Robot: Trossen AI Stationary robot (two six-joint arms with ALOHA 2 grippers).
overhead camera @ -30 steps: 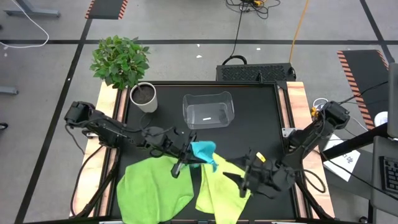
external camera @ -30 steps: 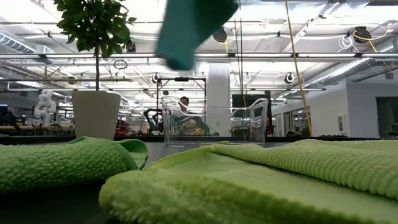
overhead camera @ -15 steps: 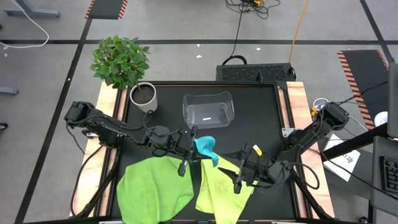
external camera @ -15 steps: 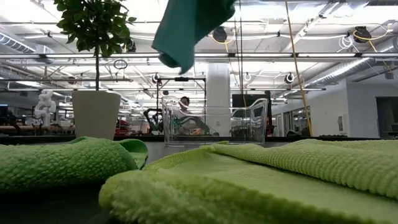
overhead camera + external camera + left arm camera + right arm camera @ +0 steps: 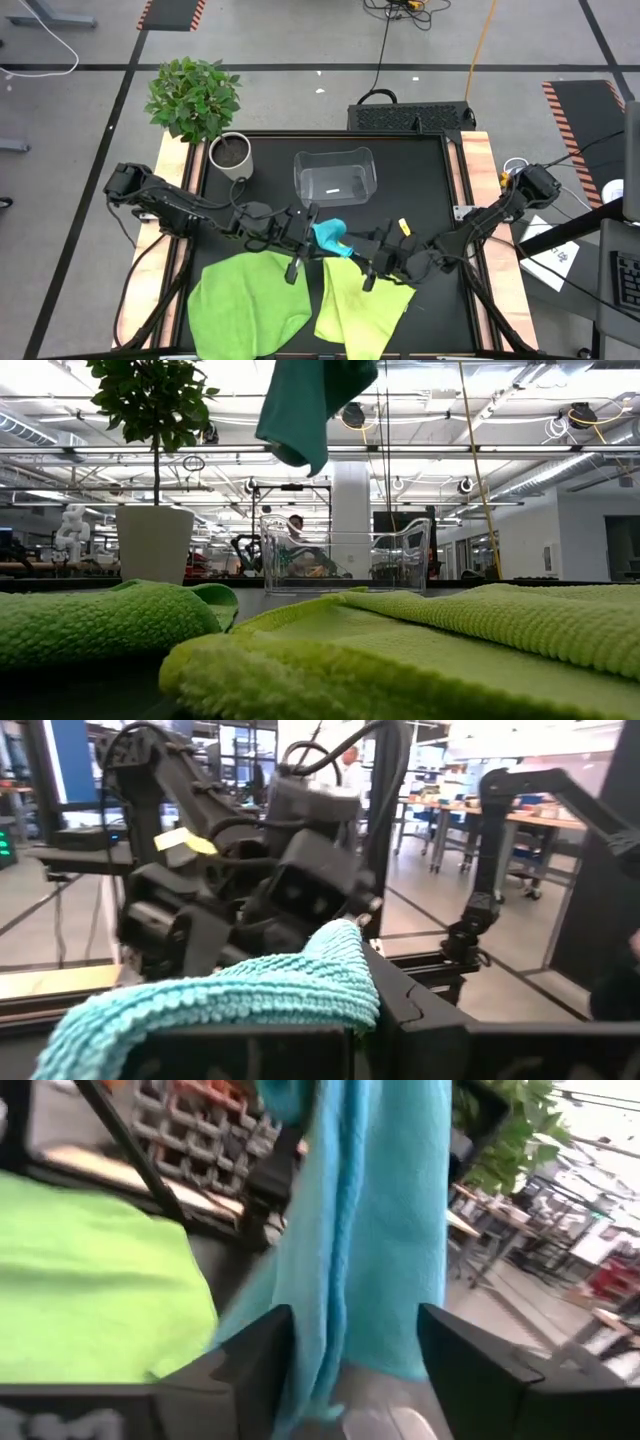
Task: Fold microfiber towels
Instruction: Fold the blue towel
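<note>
Turquoise towel (image 5: pixel 331 236) hangs near the clear bin (image 5: pixel 334 177).

Right claw (image 5: pixel 362 268) now farther in from the worktop's right edge, drawn up just beside the turquoise towel (image 5: pixel 331 238) hanging from the left claw (image 5: pixel 308 240), where a second ago well apart from it. Fingers (image 5: pixel 255 1355) now on either side of the hanging turquoise cloth, narrowing slightly from their widest. Yellow tag on the right arm (image 5: pixel 403 226) shifted inward with it. Pale yellow-green towel (image 5: pixel 355 312) less covered by the right arm than before. Turquoise towel a touch nearer the left claw's far side, bunched tighter; in the low view hanging more to the right.
</note>
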